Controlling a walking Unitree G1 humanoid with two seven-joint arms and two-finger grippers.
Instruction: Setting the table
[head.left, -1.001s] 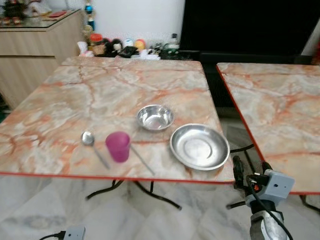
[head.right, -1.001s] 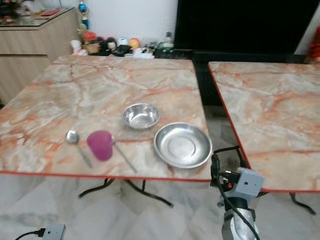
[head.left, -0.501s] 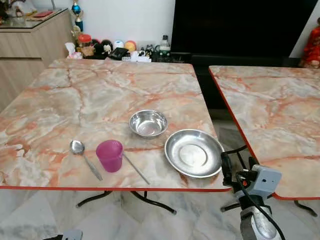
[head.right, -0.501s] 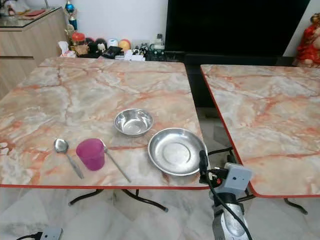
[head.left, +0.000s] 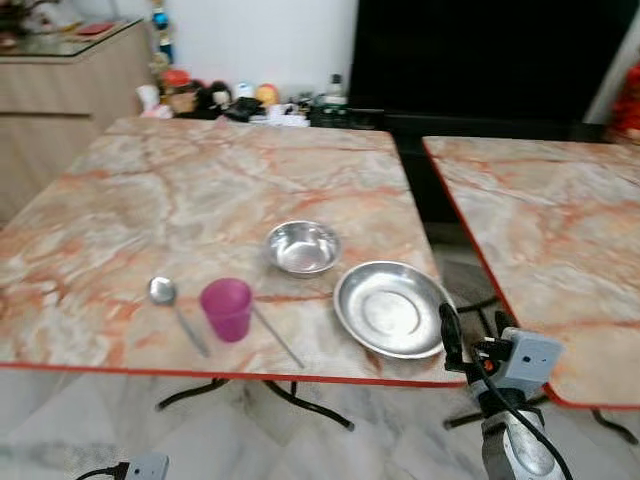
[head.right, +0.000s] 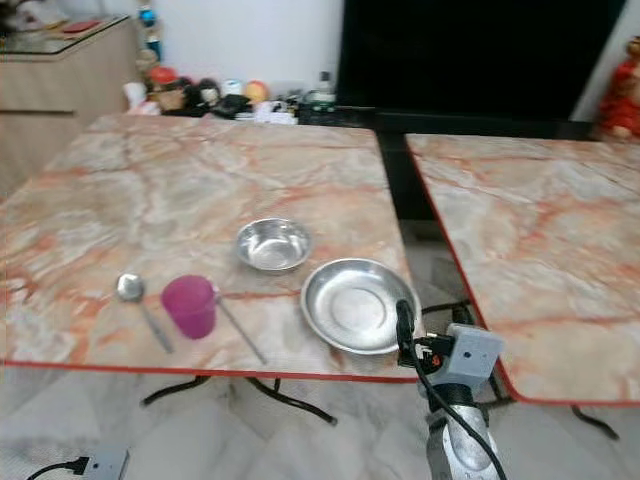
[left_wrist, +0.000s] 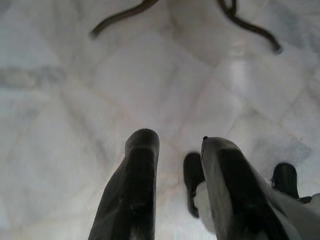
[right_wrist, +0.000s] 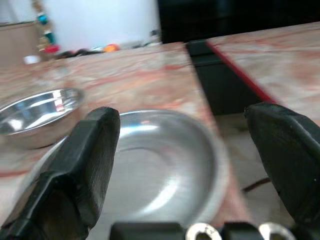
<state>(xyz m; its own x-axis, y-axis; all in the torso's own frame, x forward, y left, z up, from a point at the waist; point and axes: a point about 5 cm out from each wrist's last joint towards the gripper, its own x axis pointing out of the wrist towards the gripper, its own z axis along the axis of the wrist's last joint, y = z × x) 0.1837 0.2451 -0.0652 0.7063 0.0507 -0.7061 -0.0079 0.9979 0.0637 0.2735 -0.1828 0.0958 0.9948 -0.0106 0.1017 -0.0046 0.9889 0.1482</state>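
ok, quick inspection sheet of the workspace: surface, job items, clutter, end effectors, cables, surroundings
Surface: marble-look table, red edge; second table beside it across a gap.
Job items: bowl, plate, pink cup, spoon left of the cup, thin utensil right of it.
Clutter: small items at the far table edge.
End effectors: right end effector open, facing the plate at the table edge; left end effector open, over the floor.
Cables: one on the right arm; one on the left arm.
Surroundings: wooden cabinet, dark screen, pale tiled floor.

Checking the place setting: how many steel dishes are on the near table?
2. The wide shallow steel plate sits near the table's front edge, just ahead of the right gripper. The small steel bowl sits behind it, to its left.
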